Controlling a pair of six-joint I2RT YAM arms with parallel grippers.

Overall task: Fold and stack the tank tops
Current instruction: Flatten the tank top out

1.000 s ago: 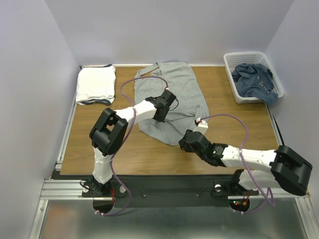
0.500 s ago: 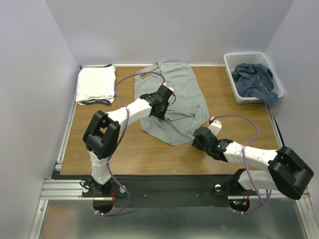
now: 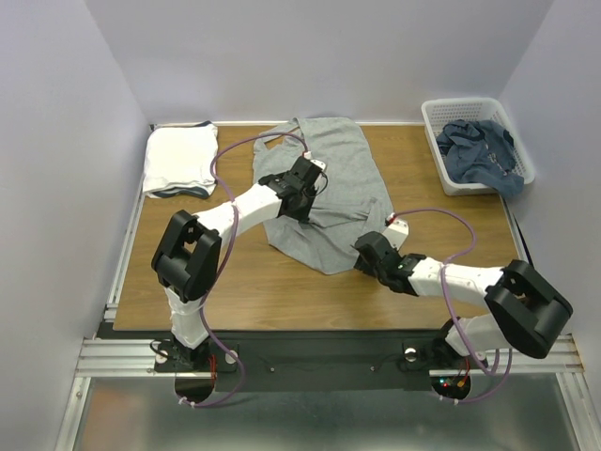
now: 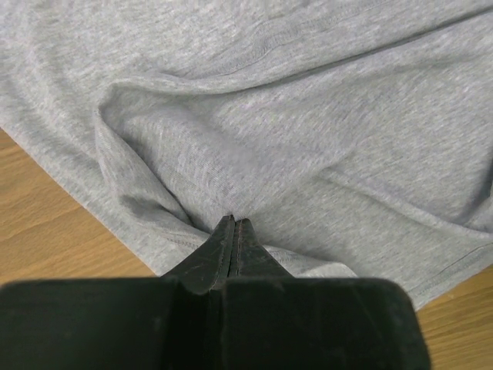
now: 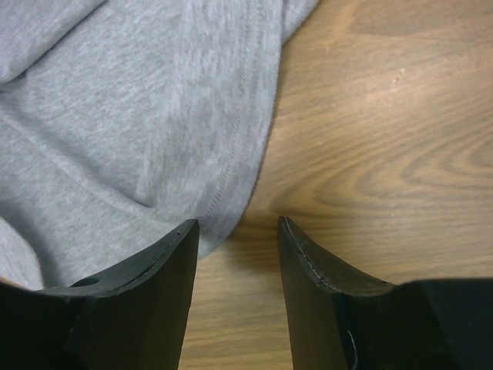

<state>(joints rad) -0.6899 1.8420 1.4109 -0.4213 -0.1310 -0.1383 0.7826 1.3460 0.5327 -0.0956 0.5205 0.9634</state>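
Right wrist view showed the right gripper (image 5: 238, 222) spread astride the hem of the grey tank top (image 5: 100, 116), needing a lower bite before closing, while the left gripper (image 4: 233, 222) pinched a fold.

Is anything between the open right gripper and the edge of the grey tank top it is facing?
Nothing visible. The right gripper has its jaws open right at the hem of the grey tank top, with only the top's edge and bare table in the gap. The left gripper is shut on the same top farther in.
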